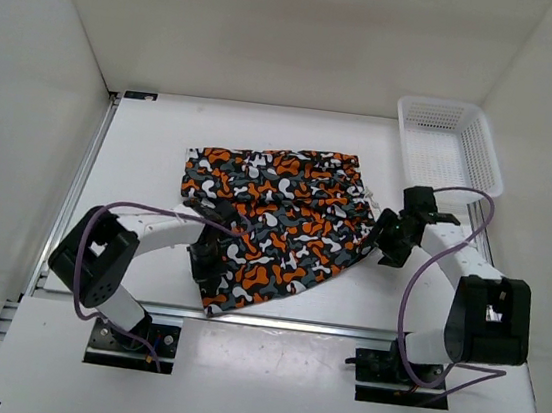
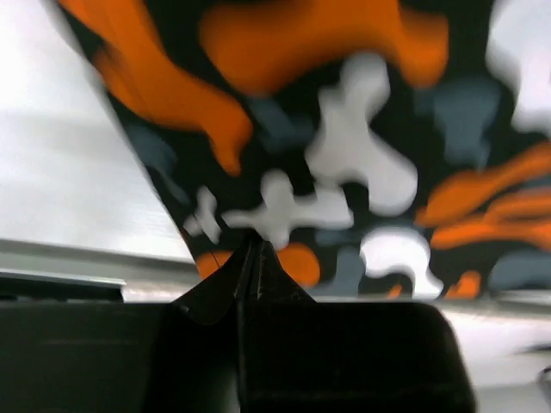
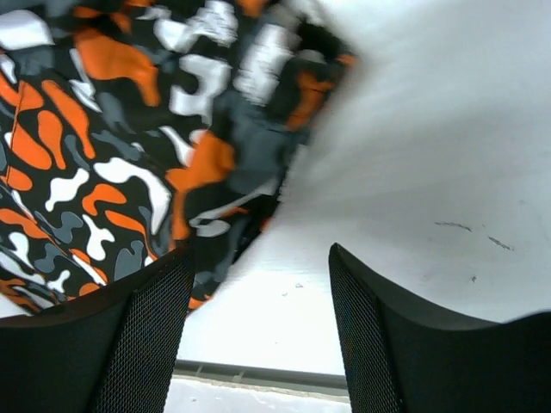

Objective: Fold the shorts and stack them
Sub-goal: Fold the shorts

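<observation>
So the shorts (image 1: 280,217) are spread out mid desk (image 1: 138,180), wider 9-to-3 than 12-to-6. The left end effector (image 2: 256,245) looks pinched closed on the near hem corner, around 7 o'clock of the cloth. The right end effector (image 3: 258,267) gapes wide, holding nothing, just off the 3 o'clock edge, so the fabric sits at its 9. I'd guess it has to reach that way first.
</observation>
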Controlling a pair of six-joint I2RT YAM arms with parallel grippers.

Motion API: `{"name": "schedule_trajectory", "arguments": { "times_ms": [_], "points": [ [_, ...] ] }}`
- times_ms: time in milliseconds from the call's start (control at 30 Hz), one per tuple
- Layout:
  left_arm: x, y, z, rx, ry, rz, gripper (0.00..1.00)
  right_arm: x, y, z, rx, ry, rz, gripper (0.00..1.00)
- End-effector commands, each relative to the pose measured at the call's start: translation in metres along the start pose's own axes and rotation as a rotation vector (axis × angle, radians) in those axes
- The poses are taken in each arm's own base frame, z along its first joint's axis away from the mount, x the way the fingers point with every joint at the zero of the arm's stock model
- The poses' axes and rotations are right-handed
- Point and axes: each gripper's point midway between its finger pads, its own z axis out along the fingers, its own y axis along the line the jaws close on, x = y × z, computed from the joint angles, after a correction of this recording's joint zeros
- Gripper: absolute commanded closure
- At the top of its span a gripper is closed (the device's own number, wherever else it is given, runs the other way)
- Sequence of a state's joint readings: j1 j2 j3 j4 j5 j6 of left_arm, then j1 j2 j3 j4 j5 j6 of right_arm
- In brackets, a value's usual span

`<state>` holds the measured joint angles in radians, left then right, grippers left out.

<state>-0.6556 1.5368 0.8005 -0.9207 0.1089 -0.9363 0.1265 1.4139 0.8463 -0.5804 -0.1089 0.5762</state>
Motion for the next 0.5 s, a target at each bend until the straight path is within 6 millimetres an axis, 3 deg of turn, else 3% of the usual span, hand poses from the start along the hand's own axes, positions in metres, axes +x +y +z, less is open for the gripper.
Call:
{"name": "schedule_trajectory", "arguments": {
  "times_ms": [0,133,200,333,400,467],
  "points": [
    [-0.046,-0.009,-0.015,0.048,-0.141,-0.046,0.90,-0.010,0.005,-0.007,-0.092,-0.043,0.056,0.32],
    [-0.101,0.000,-0.044,0.060,-0.250,-0.111,0.90,-0.009,0.005,0.001,-0.135,-0.031,0.081,0.40],
    [-0.128,0.016,-0.051,0.021,-0.289,-0.155,0.90,-0.013,0.009,0.007,-0.150,-0.031,0.091,0.41],
    [-0.174,0.003,-0.073,0.054,-0.348,-0.144,0.90,-0.016,0.002,0.023,-0.112,-0.024,0.110,0.44],
    [-0.178,0.002,-0.067,0.026,-0.317,-0.127,0.90,-0.025,0.002,0.024,-0.097,-0.044,0.099,0.46],
    [-0.177,0.001,-0.063,0.021,-0.294,-0.116,0.77,-0.035,-0.001,0.029,-0.072,-0.071,0.099,0.47]
  ]
}}
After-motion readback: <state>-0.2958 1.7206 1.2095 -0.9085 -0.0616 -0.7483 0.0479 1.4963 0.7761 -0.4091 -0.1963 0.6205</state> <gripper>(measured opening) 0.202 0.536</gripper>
